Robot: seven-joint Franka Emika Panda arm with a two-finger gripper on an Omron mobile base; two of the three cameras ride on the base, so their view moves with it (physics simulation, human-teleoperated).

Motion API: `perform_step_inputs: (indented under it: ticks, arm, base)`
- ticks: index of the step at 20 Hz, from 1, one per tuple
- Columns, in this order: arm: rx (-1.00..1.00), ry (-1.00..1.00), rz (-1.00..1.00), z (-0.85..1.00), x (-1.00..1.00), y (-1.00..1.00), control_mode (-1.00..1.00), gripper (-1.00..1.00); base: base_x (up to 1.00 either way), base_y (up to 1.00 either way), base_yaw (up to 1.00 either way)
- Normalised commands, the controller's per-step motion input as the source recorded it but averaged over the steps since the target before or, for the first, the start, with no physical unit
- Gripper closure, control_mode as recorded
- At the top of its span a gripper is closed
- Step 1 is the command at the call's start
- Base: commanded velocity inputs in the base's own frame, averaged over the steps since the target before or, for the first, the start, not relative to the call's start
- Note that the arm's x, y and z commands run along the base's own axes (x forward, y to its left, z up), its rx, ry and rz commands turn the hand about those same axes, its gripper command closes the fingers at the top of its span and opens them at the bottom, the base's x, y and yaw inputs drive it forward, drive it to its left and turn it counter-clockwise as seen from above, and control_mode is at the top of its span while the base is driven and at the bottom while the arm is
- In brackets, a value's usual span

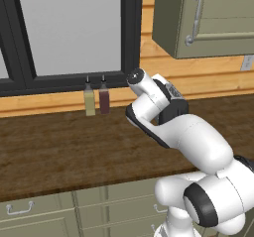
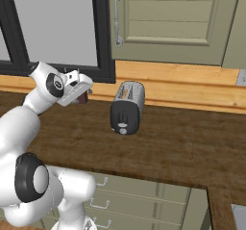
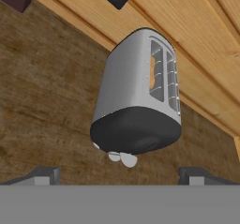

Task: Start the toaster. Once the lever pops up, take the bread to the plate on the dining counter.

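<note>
We are at the first step, starting the toaster (image 3: 136, 101), which stands on the wooden desk (image 2: 182, 152) against the back wall, bread (image 3: 152, 73) in one slot. Our gripper (image 3: 117, 176) hovers short of its dark end, jaws released and empty. Next we should close in and press the lever down.

base views: behind arm, left/right, facing counter (image 1: 59, 142) | hand view: close above toaster (image 3: 136, 101), shared with right
</note>
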Motion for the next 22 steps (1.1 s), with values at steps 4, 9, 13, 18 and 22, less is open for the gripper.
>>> perform_step_inputs:
  ticks: [4, 9, 13, 18, 22]
  arm:
    - [0.0, 0.0, 0.0, 0.0, 0.0, 0.0, -1.0, -1.0]
    - [0.0, 0.0, 0.0, 0.0, 0.0, 0.0, -1.0, -1.0]
    - [0.0, 0.0, 0.0, 0.0, 0.0, 0.0, -1.0, -1.0]
    - [0.0, 0.0, 0.0, 0.0, 0.0, 0.0, -1.0, -1.0]
    - [0.0, 0.0, 0.0, 0.0, 0.0, 0.0, -1.0, -1.0]
  base:
    - [0.0, 0.0, 0.0]
    - [0.0, 0.0, 0.0]
    - [0.0, 0.0, 0.0]
    - [0.0, 0.0, 0.0]
    - [0.0, 0.0, 0.0]
